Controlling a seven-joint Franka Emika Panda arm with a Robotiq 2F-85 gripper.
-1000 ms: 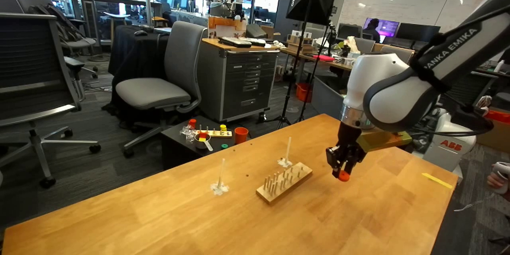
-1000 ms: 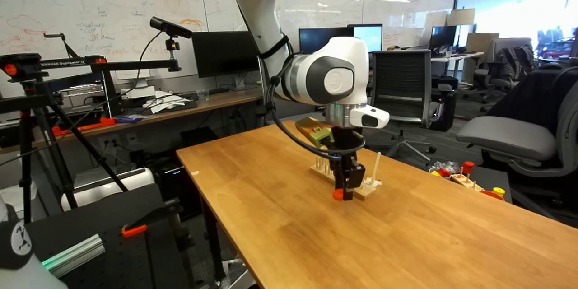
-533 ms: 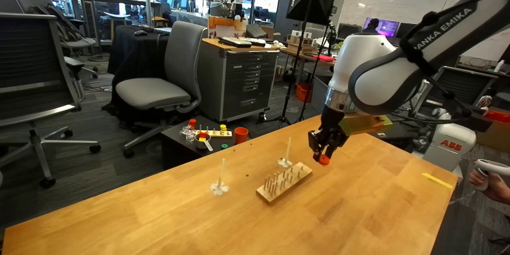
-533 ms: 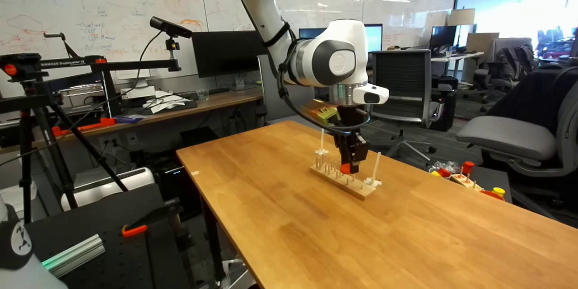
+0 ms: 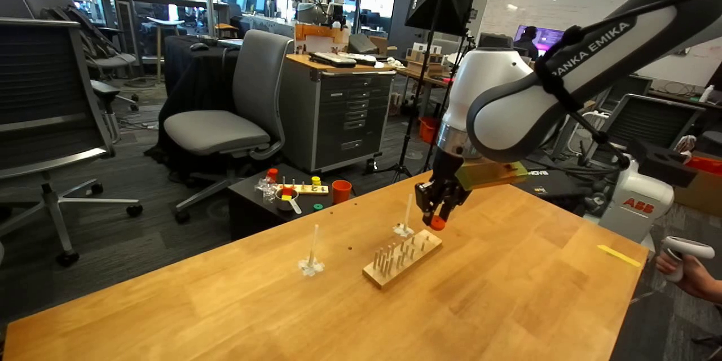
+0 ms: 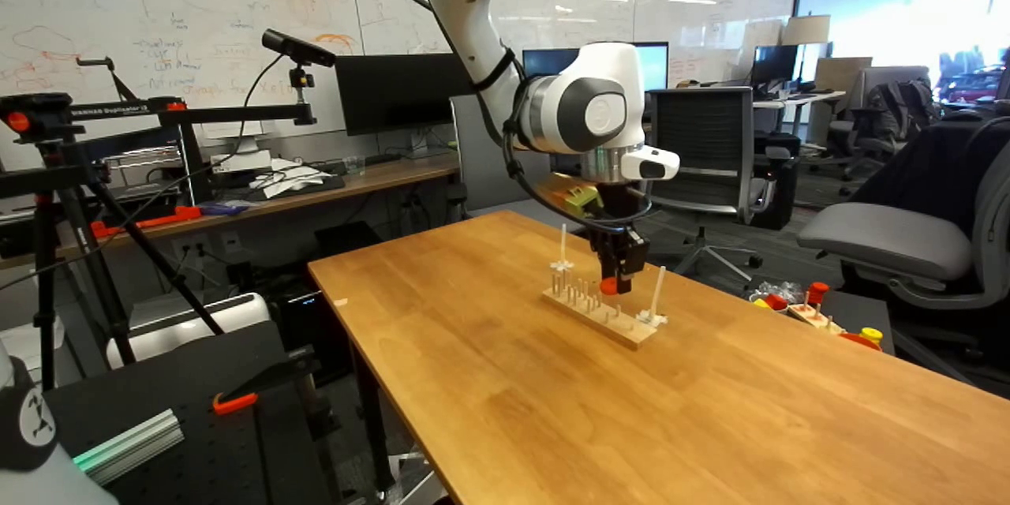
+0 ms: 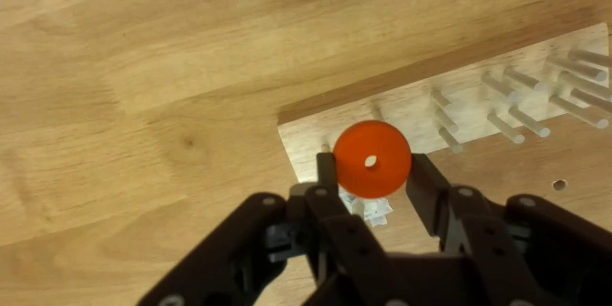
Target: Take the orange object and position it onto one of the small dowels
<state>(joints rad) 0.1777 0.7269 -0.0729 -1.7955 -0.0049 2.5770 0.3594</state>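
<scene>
Nearer to the wooden block than in the earlier frame, the gripper has shifted left in an exterior view. Its fingers pinch the orange disc by opposite sides of its rim, parted only by the piece, which lies roughly flat with its hole showing. The coming move likely turns on where that hole sits against the small dowels: in that exterior view the block's long axis runs near left to far right, and the disc hangs by the far right end, where dowels are fewest, seemingly above and off them, the crowded end to its near left. A taller rod stands just left of the gripper.
</scene>
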